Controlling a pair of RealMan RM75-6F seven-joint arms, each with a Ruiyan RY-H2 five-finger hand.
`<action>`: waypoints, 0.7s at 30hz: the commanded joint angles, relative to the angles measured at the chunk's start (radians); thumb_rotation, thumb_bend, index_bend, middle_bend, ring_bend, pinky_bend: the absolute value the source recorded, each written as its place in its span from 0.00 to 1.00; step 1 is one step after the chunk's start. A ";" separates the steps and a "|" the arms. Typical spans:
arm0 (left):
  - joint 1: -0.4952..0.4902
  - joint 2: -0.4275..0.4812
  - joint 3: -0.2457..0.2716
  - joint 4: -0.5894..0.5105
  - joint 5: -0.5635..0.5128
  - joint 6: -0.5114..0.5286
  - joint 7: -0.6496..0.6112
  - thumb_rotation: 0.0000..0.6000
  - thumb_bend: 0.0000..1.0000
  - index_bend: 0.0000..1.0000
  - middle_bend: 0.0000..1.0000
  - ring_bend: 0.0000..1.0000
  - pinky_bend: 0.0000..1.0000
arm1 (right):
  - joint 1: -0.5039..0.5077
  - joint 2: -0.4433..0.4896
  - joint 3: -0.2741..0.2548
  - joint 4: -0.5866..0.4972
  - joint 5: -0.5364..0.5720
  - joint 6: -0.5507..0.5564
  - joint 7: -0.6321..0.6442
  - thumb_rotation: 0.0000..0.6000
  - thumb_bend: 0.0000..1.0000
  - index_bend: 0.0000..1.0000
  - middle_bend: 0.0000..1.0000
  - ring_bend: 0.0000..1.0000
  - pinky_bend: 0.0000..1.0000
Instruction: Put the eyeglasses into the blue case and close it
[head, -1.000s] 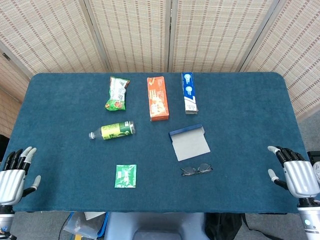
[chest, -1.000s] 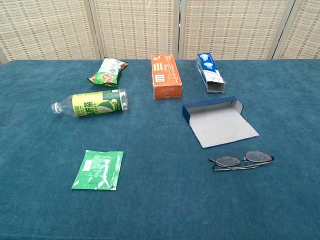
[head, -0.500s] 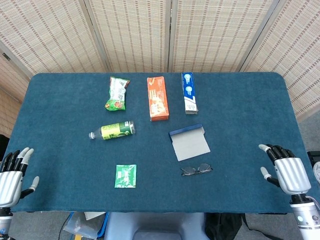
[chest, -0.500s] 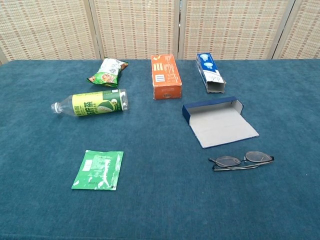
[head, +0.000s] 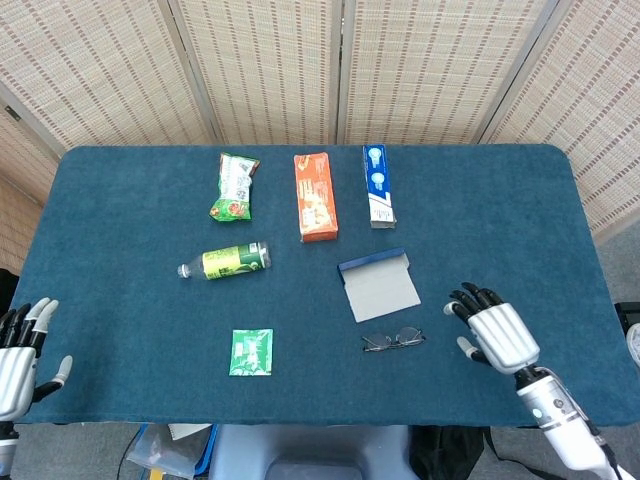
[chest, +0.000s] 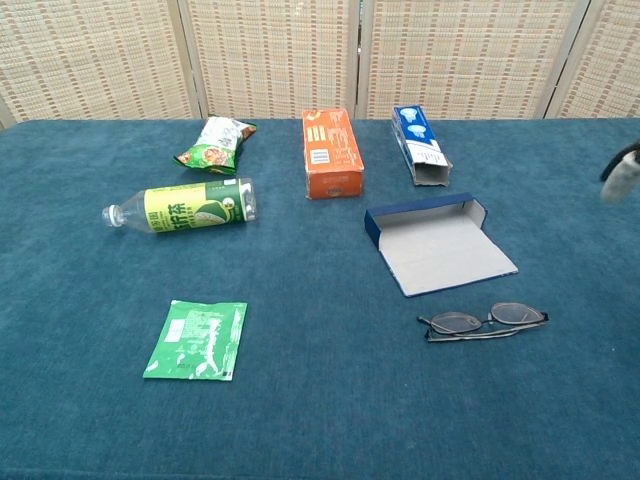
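Observation:
The eyeglasses (head: 394, 340) (chest: 486, 321) lie folded on the blue cloth near the front edge. Just behind them the blue case (head: 378, 284) (chest: 436, 247) lies open, its grey lining up. My right hand (head: 495, 332) hovers to the right of the glasses, fingers apart and empty; only its fingertips (chest: 622, 172) show at the chest view's right edge. My left hand (head: 22, 352) stays at the table's front left corner, fingers spread, holding nothing.
A green sachet (head: 251, 352) lies at the front left. A green-labelled bottle (head: 226, 262) lies on its side mid-left. At the back are a snack bag (head: 234, 187), an orange box (head: 315, 196) and a blue-white box (head: 377, 185).
My right hand has moved left from the table's right edge toward the glasses. My left hand has barely moved. The objects have not moved.

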 joint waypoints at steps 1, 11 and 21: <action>0.006 0.000 0.002 0.002 0.002 0.007 -0.006 1.00 0.36 0.00 0.00 0.00 0.00 | 0.045 -0.038 -0.014 0.006 -0.010 -0.061 -0.040 1.00 0.30 0.32 0.18 0.05 0.17; 0.025 -0.006 0.012 0.012 0.006 0.018 -0.023 1.00 0.36 0.00 0.00 0.00 0.00 | 0.110 -0.177 -0.018 0.101 0.038 -0.159 -0.158 1.00 0.26 0.33 0.13 0.00 0.10; 0.030 -0.012 0.016 0.034 0.007 0.010 -0.039 1.00 0.36 0.00 0.00 0.00 0.00 | 0.162 -0.285 -0.010 0.206 0.090 -0.220 -0.151 1.00 0.26 0.33 0.12 0.00 0.09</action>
